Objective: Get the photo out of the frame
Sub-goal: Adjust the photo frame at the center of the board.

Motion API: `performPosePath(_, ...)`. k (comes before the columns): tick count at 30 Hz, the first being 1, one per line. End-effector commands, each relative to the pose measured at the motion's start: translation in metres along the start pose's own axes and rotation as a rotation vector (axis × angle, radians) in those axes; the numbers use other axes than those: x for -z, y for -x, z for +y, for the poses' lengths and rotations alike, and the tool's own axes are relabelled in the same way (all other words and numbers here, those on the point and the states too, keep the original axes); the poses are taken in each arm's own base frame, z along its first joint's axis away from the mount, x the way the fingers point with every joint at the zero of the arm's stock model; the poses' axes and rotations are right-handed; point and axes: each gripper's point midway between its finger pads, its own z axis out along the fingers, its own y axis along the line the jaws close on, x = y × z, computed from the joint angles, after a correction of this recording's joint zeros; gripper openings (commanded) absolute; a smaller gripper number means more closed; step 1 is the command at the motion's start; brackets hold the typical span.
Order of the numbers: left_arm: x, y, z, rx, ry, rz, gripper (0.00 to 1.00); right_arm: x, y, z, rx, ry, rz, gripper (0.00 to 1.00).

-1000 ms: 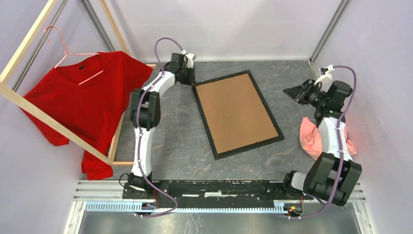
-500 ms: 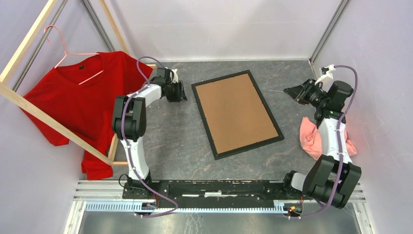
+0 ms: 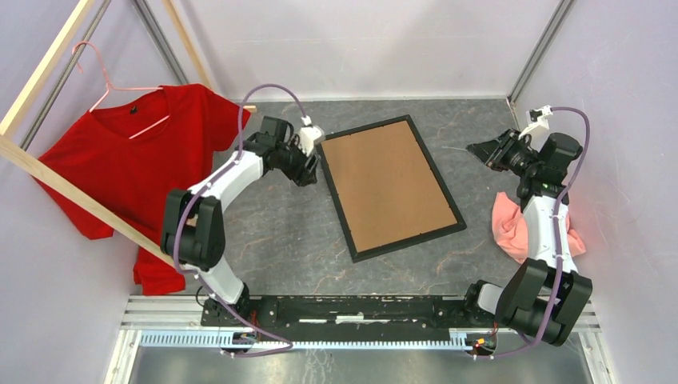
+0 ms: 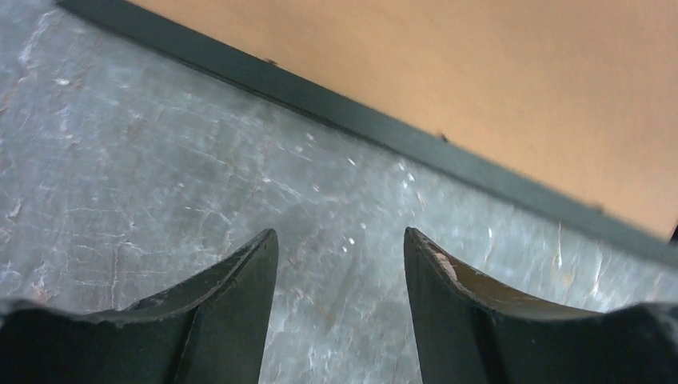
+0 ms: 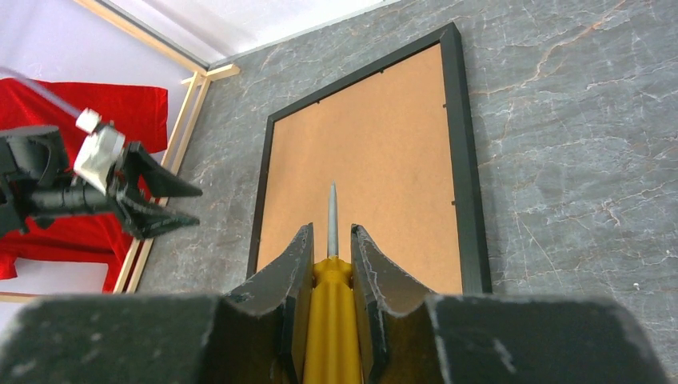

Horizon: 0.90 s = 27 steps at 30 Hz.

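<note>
The black frame (image 3: 437, 171) lies face down on the grey table, with its brown backing board (image 3: 388, 186) facing up. The photo is hidden under the board. My left gripper (image 3: 310, 170) is open and empty, low over the table just left of the frame's left edge near the far corner. In the left wrist view its gripper (image 4: 340, 240) is over bare table, with the frame's edge (image 4: 384, 128) just ahead. My right gripper (image 3: 484, 150) is shut on a yellow-handled screwdriver (image 5: 329, 320), held off the frame's right side with the shaft pointing at the board (image 5: 376, 160).
A red T-shirt (image 3: 144, 168) hangs on a pink hanger from a pale wooden rack (image 3: 48, 172) at the left. A pink cloth (image 3: 512, 224) lies at the right edge under my right arm. Pale walls close in the back and sides.
My left gripper swung left, away from the frame's far left corner, then came back to its left edge, a little nearer. The right arm has barely moved.
</note>
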Motion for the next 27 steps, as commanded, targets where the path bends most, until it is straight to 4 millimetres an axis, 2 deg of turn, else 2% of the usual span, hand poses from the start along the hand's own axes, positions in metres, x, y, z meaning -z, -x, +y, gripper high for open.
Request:
performPosePath(1,0.018,-0.038,-0.046,-0.469,-0.097,0.125,0.68,0.006,0.013,0.015,0.046,0.037,-0.035,0.00)
performPosePath(3,0.017,-0.046,-0.057,-0.632,-0.038,0.156,0.74,0.007,0.014,0.014,0.048,0.036,-0.037,0.00)
performPosePath(6,0.016,-0.045,-0.079,-0.799,0.002,0.139,0.80,0.007,0.014,0.013,0.046,0.034,-0.040,0.00)
performPosePath(10,0.009,-0.040,-0.113,-0.934,-0.034,0.108,0.81,0.007,0.014,0.010,0.036,0.029,-0.045,0.00)
performPosePath(17,-0.008,-0.044,-0.152,-1.233,-0.094,0.084,0.82,0.010,0.015,0.006,0.025,0.023,-0.056,0.00)
performPosePath(23,-0.024,-0.057,-0.164,-1.416,-0.222,0.107,0.81,0.013,0.016,0.004,0.016,0.021,-0.067,0.00)
performPosePath(27,-0.032,-0.062,-0.166,-1.460,-0.294,0.153,0.81,0.013,0.016,0.004,0.014,0.021,-0.068,0.00)
